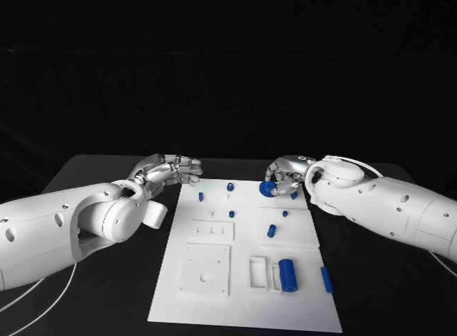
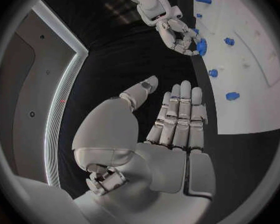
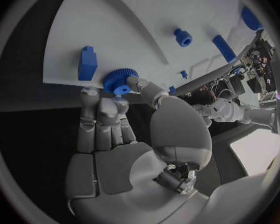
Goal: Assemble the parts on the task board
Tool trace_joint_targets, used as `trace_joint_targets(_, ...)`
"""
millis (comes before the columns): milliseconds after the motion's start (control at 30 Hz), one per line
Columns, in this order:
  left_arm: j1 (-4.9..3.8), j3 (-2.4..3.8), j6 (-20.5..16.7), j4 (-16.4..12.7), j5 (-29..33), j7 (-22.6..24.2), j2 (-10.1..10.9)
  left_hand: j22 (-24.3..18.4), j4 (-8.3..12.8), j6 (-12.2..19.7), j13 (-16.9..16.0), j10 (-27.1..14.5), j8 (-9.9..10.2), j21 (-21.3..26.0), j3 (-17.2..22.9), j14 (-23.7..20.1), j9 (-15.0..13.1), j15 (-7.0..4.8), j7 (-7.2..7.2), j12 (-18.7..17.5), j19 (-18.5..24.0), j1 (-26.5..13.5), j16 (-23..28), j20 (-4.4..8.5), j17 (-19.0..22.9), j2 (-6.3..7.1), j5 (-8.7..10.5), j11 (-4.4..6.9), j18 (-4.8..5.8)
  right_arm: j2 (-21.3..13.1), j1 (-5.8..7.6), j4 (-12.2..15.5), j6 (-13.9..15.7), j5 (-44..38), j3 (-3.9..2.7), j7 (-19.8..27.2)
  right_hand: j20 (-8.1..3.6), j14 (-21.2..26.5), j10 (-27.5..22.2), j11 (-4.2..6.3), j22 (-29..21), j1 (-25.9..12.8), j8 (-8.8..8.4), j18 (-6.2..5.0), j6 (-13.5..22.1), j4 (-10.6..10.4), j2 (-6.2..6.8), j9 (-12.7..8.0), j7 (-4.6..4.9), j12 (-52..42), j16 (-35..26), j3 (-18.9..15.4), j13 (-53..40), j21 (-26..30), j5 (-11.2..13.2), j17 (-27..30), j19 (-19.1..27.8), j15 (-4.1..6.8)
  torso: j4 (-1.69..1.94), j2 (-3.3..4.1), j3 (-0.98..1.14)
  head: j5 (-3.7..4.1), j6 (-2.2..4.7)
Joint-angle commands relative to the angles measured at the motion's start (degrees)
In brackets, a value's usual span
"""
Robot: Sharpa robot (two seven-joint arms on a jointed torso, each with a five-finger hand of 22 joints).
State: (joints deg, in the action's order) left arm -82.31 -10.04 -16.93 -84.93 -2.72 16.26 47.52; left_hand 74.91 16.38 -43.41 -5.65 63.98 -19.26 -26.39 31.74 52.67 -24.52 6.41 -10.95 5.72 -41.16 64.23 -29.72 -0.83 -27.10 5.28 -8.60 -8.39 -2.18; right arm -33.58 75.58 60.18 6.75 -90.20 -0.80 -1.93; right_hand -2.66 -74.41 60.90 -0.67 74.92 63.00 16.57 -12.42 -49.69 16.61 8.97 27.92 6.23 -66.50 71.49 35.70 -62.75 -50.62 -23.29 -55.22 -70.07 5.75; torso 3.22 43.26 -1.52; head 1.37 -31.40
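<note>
1. Between the fingertips of the right hand (image 1: 285, 180) sits a round blue toothed part (image 3: 120, 81), pinched there by thumb and fingers over the far end of the task board (image 1: 213, 308).
2. Just beside that hand, on the board, stands a blue block-shaped part (image 3: 86, 62).
3. Off the board's edge, the left hand (image 2: 171, 134) holds nothing, fingers straight and side by side, thumb apart, over the black table (image 1: 107, 308).
4. Near the robot, well away from both hands, a long blue cylinder (image 1: 285, 274) lies on the board.
</note>
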Motion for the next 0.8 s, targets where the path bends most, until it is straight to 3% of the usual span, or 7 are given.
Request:
trace_joint_targets(33, -0.12, 0.05, 0.89, -0.15, -0.01, 0.26, -0.01, 0.66, -0.02, -0.18, 0.06, 0.44, 0.23, -0.21, 0.34, -0.18, 0.05, 0.2, -0.31, -0.18, 0.53, 0.14, 0.39, -0.03, -0.05, 0.18, 0.24, -0.06, -1.07, -0.13, -0.94, 0.38, -1.49, -3.4, 0.63, -1.26, 0.37, -0.2, -0.25, 0.43, 1.11, -0.42, 0.19, -2.58, -5.71, -0.06, -0.2, 0.38, 0.43, -0.4, -0.35, 0.49, 0.1, -0.34, 0.85, -0.11, 0.03, 0.23, -0.03, -0.01, -0.01, 0.04, 0.05)
trace_joint_targets(233, -0.12, 0.05, 0.87, -0.15, -0.03, 0.29, -0.02, 0.66, -0.01, -0.18, 0.06, 0.45, 0.23, -0.21, 0.35, -0.18, 0.05, 0.19, -0.31, -0.2, 0.53, 0.17, 0.39, -0.03, -0.06, 0.17, 0.23, -0.06, -1.08, -0.64, -0.94, 2.3, 3.88, -5.6, 0.62, -3.02, 0.24, -0.37, -0.05, 0.58, 1.08, -1.65, 0.36, -2.58, -6.19, -0.2, 0.2, 0.53, 0.28, -0.66, -0.3, 0.27, 0.27, -0.67, 2.39, -0.29, -0.21, 0.37, 0.01, -0.02, -0.02, -0.01, 0.16)
trace_joint_targets(467, -0.12, 0.05, 0.78, -0.12, -0.03, 0.34, 0.03, 0.66, -0.02, -0.18, 0.06, 0.46, 0.23, -0.22, 0.36, -0.16, 0.05, 0.19, -0.31, -0.22, 0.53, 0.18, 0.39, -0.03, -0.07, 0.16, 0.22, -0.07, -1.08, -2.15, -0.91, 6.72, 9.44, -8.64, 0.54, -5.6, -0.06, -0.6, 0.36, 0.81, 1.01, -1.96, 0.58, -2.58, -6.79, -0.42, 0.71, 0.71, 0.04, -0.95, -0.17, 0.73, 0.42, -0.96, 3.22, -0.45, -0.64, 0.59, 0.02, -0.08, -0.1, -0.02, 0.37)
trace_joint_targets(600, -0.12, 0.05, 0.78, -0.13, -0.03, 0.35, 0.04, 0.66, -0.02, -0.19, 0.06, 0.47, 0.23, -0.22, 0.37, -0.15, 0.05, 0.19, -0.31, -0.22, 0.53, 0.19, 0.39, -0.03, -0.07, 0.15, 0.22, -0.06, -1.08, -2.88, -0.87, 10.01, 14.47, -11.92, 0.26, -6.02, -0.28, -0.71, 0.57, 0.89, 0.92, -1.65, 0.54, -2.58, -6.94, -0.78, 1.44, 0.75, -0.04, -1.01, -0.18, 2.0, 0.65, -1.08, 3.99, -0.52, -0.93, 0.67, -0.02, -0.05, -0.07, -0.14, 0.71)
trace_joint_targets(800, -0.12, 0.05, 0.68, -0.11, -0.03, 0.4, 0.12, 0.67, -0.02, -0.19, 0.06, 0.48, 0.23, -0.22, 0.38, -0.15, 0.06, 0.19, -0.31, -0.24, 0.53, 0.2, 0.39, -0.03, -0.08, 0.15, 0.21, -0.06, -1.08, -3.02, -0.85, 12.96, 16.17, -14.05, 0.17, -6.81, -0.41, -0.95, 1.02, 1.02, 0.84, -1.23, 0.57, -2.58, -7.44, -2.62, 3.31, 0.89, -0.17, -1.21, -0.2, 4.77, 1.02, -1.24, 5.12, -0.61, -1.3, 0.73, 0.0, -0.03, -0.01, -0.22, 0.87)
